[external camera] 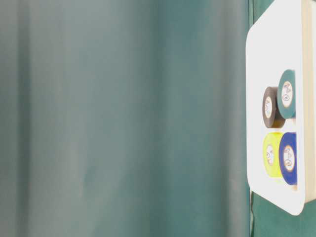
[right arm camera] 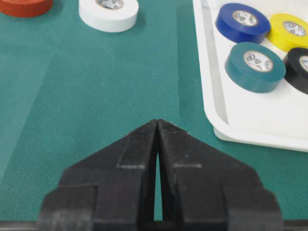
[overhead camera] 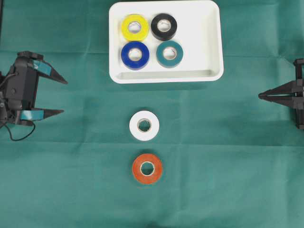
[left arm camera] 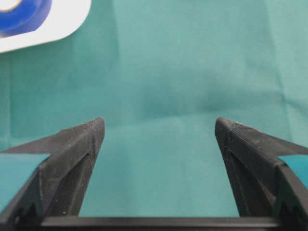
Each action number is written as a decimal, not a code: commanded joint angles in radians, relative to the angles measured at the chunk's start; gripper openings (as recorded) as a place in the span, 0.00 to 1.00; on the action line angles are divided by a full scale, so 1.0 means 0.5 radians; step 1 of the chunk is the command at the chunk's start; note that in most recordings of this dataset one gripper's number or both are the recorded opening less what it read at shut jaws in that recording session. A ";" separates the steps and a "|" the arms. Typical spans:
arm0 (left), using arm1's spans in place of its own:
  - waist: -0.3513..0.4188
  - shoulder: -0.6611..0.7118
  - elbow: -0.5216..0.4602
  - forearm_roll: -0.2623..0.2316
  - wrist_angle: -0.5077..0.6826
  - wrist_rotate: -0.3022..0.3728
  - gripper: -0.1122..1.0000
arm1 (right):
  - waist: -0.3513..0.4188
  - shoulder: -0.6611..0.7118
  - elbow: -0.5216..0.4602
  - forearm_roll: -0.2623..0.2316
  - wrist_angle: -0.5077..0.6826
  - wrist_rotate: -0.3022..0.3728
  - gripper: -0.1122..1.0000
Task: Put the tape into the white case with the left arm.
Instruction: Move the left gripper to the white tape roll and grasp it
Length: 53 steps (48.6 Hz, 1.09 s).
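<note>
surface: green cloth [overhead camera: 228,156] | left fingers [overhead camera: 57,78] spread | right fingers [overhead camera: 270,95] pressed together

left arm [overhead camera: 21,90]: black, pointed jaws, teal bands, black cable | right arm [overhead camera: 289,95]: plain black

The white case [overhead camera: 166,76] is placed at the far middle, with four rolls inside. A white tape [overhead camera: 144,126] and an orange tape [overhead camera: 147,168] are laid flat nearer.
</note>
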 commanded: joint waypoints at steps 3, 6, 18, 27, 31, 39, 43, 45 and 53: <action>-0.077 0.012 -0.064 -0.006 -0.009 -0.015 0.95 | -0.006 0.012 -0.028 -0.006 -0.021 0.003 0.02; -0.098 0.021 -0.077 -0.006 -0.009 -0.046 0.94 | -0.006 0.015 -0.025 -0.006 -0.021 0.003 0.02; -0.138 0.166 -0.153 -0.006 -0.046 -0.110 0.94 | -0.006 0.012 -0.028 -0.003 -0.021 0.003 0.02; -0.163 0.439 -0.310 -0.003 -0.080 -0.107 0.94 | -0.006 0.012 -0.025 -0.003 -0.021 0.003 0.02; -0.169 0.571 -0.405 -0.003 -0.080 -0.107 0.94 | -0.006 0.012 -0.025 -0.006 -0.021 0.003 0.02; -0.169 0.788 -0.592 -0.003 -0.080 -0.107 0.94 | -0.006 0.012 -0.025 -0.006 -0.021 0.003 0.02; -0.160 0.893 -0.690 -0.003 -0.080 -0.107 0.94 | -0.006 0.012 -0.025 -0.006 -0.021 0.003 0.02; -0.156 0.963 -0.746 -0.003 -0.080 -0.110 0.94 | -0.006 0.012 -0.021 -0.006 -0.021 0.000 0.02; -0.156 1.190 -0.930 -0.003 -0.071 -0.110 0.94 | -0.006 0.012 -0.021 -0.003 -0.021 0.003 0.02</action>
